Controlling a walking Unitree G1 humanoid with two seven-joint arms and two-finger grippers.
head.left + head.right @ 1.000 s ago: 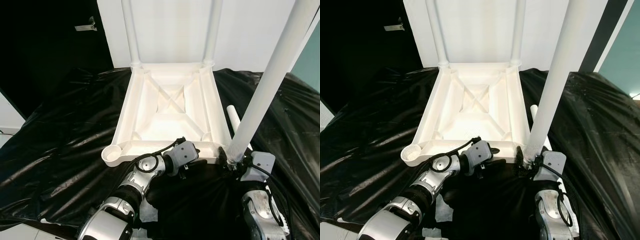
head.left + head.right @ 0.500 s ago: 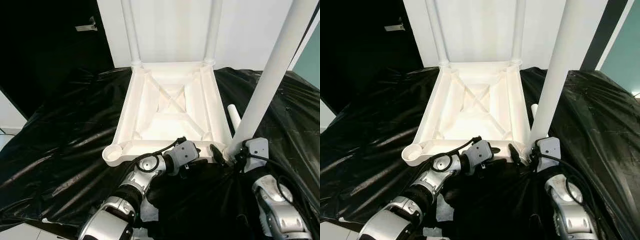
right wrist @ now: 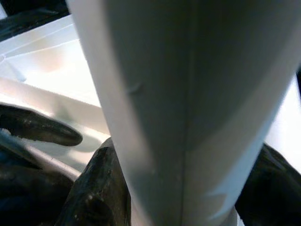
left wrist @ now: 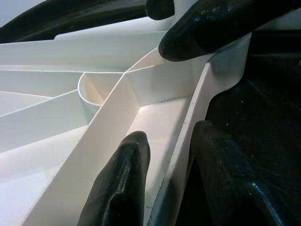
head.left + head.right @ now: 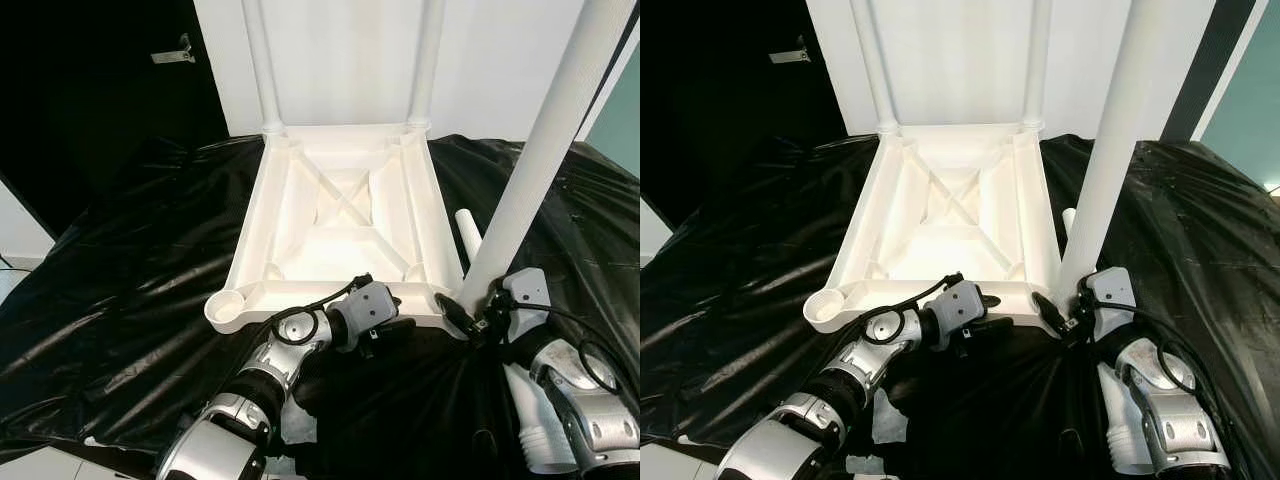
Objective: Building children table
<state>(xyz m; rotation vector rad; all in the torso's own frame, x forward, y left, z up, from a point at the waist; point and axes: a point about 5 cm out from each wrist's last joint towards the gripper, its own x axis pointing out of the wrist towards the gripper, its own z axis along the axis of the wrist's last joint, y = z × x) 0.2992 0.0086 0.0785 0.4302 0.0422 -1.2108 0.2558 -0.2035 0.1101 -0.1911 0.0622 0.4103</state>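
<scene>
An upturned white plastic ribbed tabletop (image 5: 340, 215) lies on a black plastic sheet (image 5: 130, 290), with two white legs already standing at its far corners. The left end effector (image 4: 164, 155) is clenched on the tabletop's near rim, one finger inside and one outside. The right end effector (image 5: 470, 318) grasps a long white plastic tube leg (image 5: 535, 165), held upright at the near right corner socket. Another white tube (image 5: 468, 232) lies on the sheet just beside the tabletop.
</scene>
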